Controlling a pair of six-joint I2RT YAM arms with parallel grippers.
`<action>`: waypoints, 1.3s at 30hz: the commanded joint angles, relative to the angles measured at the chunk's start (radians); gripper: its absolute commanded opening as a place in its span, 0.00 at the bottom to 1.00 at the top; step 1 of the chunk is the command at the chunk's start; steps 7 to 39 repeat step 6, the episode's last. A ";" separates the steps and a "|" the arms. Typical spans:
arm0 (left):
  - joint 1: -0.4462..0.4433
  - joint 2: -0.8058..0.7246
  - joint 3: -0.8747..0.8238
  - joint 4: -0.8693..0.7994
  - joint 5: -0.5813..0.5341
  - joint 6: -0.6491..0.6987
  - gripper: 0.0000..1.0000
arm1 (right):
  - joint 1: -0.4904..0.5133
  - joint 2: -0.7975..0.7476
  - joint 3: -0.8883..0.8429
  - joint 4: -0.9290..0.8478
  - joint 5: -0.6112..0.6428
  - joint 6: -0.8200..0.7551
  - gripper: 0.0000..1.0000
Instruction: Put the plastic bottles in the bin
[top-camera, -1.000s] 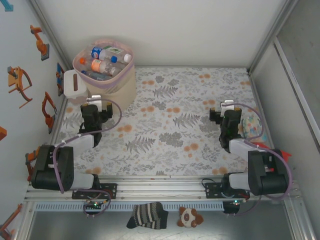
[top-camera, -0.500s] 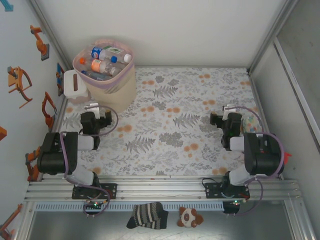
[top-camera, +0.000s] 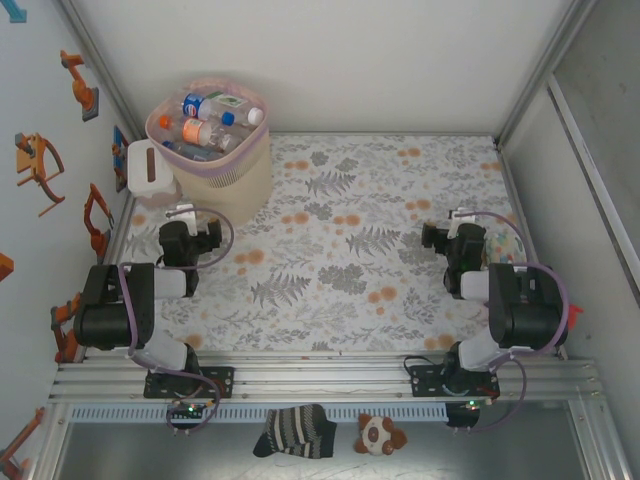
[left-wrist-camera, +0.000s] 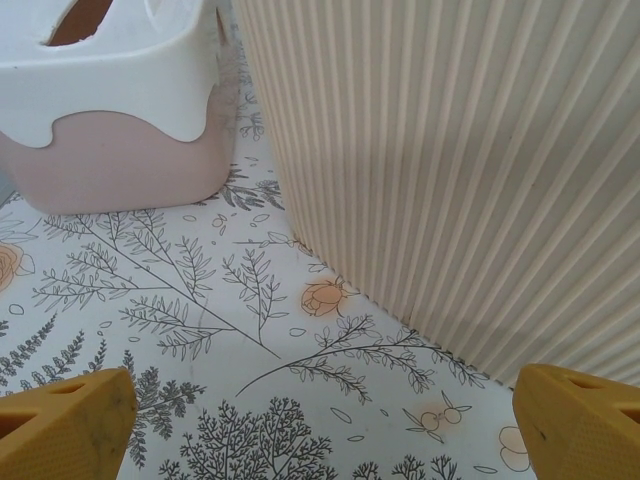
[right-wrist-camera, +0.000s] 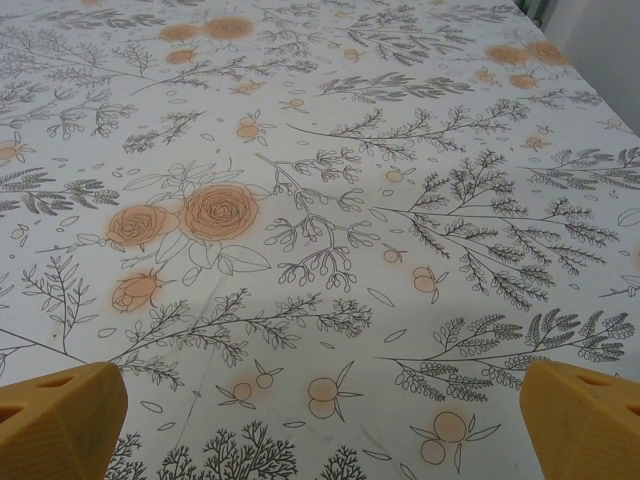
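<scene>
The beige ribbed bin (top-camera: 232, 178) stands at the back left of the table, lined with a pink bag. Several plastic bottles (top-camera: 205, 125) lie inside it, with blue, red and white caps. My left gripper (top-camera: 180, 218) sits just in front of the bin, open and empty. In the left wrist view its yellow fingertips (left-wrist-camera: 60, 425) stand far apart, and the bin's wall (left-wrist-camera: 460, 170) rises close ahead. My right gripper (top-camera: 462, 226) rests at the right side, open, with only the flowered cloth between its fingertips (right-wrist-camera: 585, 415).
A small white and pink box (top-camera: 150, 170) with a brown mark stands left of the bin, also close in the left wrist view (left-wrist-camera: 110, 100). Side walls enclose the table. A striped sock (top-camera: 295, 430) and a panda toy (top-camera: 380, 435) lie below the front rail.
Both arms have shifted only a little over the last second. The grippers stayed open throughout, and the bottles in the bin did not move.
</scene>
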 joint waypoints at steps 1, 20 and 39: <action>0.005 -0.009 0.012 -0.004 0.018 -0.016 0.96 | -0.002 -0.002 0.023 0.022 -0.005 0.015 0.99; 0.005 -0.010 0.011 -0.009 0.018 -0.017 0.96 | -0.004 -0.002 0.023 0.021 -0.006 0.015 0.99; 0.005 -0.010 0.011 -0.009 0.018 -0.017 0.96 | -0.004 -0.002 0.023 0.021 -0.006 0.015 0.99</action>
